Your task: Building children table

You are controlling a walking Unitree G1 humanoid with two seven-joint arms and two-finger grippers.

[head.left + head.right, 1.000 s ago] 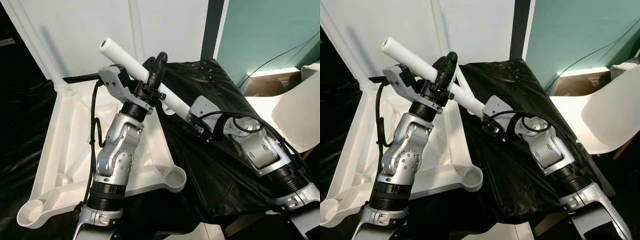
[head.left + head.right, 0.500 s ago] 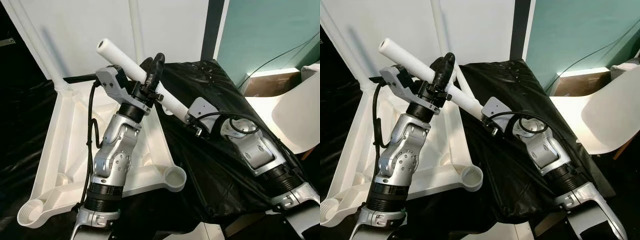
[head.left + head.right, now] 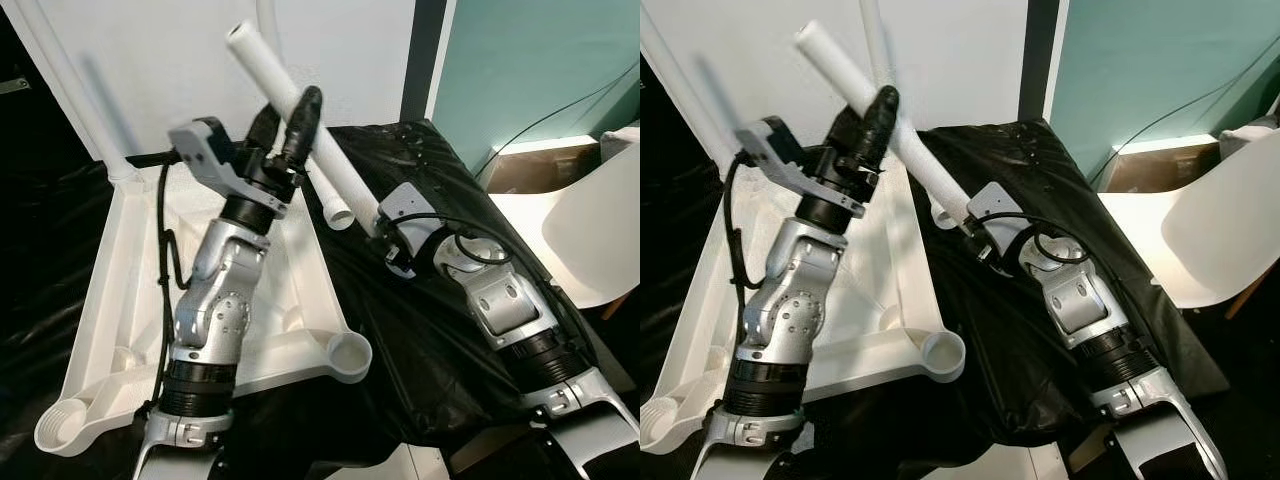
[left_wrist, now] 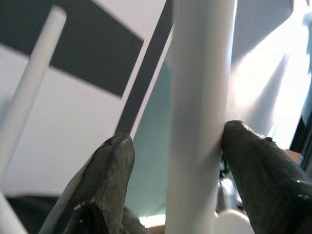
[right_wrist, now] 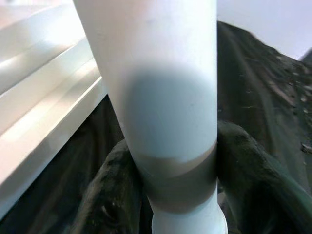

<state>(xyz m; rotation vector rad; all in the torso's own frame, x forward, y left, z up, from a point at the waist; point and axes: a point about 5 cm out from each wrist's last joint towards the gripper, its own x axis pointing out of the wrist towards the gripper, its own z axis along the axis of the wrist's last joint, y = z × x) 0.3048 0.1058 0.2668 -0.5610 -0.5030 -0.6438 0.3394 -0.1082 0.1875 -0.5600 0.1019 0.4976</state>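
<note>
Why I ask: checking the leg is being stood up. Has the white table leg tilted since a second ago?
Yes. Held by the right gripper, the white table leg has swung steeper, its free end rising against the white wall.

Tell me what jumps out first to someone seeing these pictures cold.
A long white tube slants up across the middle, with the left tool on its middle and the right tool at its lower end. Below the left arm an upturned white tabletop lies on black sheeting, with round leg sockets at its corners. A white chair stands at the right edge.
</note>
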